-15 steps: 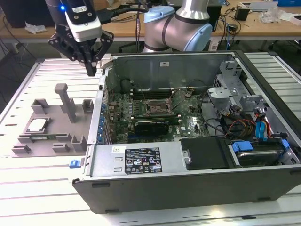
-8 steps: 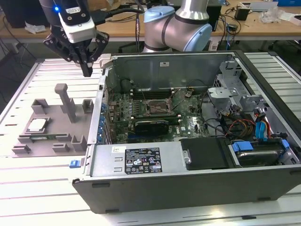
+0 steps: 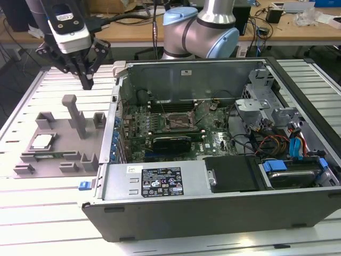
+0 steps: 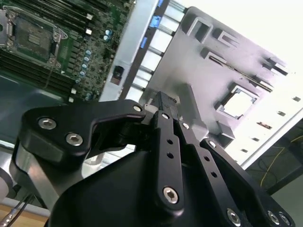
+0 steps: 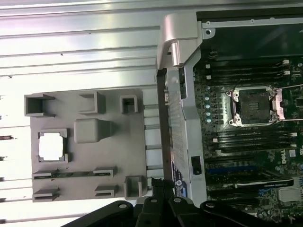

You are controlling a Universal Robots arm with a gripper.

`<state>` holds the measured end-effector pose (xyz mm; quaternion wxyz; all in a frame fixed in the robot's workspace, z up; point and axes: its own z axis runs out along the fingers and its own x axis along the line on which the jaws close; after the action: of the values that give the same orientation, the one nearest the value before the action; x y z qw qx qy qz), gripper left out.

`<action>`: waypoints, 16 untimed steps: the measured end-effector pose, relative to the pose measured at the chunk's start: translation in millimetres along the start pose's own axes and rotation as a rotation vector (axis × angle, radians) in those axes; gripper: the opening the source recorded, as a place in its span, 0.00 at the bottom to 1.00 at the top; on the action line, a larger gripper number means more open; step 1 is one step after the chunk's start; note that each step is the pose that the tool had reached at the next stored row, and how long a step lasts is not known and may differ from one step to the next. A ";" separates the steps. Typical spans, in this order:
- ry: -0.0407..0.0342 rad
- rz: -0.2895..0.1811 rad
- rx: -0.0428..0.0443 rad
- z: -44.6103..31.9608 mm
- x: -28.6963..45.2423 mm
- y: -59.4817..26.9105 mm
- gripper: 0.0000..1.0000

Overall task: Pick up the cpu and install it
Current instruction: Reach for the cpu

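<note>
Slatted bench (image 3: pixel 48 213). Open computer case (image 3: pixel 213 197), lying on the exterior view's right. Grey fixture tray (image 3: pixel 58 144), just left of the case. Gripper (image 3: pixel 87 82), above the tray's far edge, jaws clenched on nothing. Motherboard socket (image 3: pixel 180 122), mid-board. Cpu (image 3: pixel 41 142), silver top up, in a square recess at the tray's left, well apart from the gripper.

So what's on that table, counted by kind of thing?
Silver cpu: 1
Green memory stick: 1
Grey holder tray: 1
Open computer case: 1
Robot gripper: 1
Total: 5
</note>
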<state>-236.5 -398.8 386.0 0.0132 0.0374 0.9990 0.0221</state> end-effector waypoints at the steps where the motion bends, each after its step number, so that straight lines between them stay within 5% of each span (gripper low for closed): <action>1: -0.0004 0.000 -0.0001 0.4 4.3 -0.3 0.11; 16: -0.0032 0.000 -0.0003 6.7 55.1 -4.5 0.11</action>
<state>-291.6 -398.9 377.7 0.0148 0.0373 0.9989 0.0222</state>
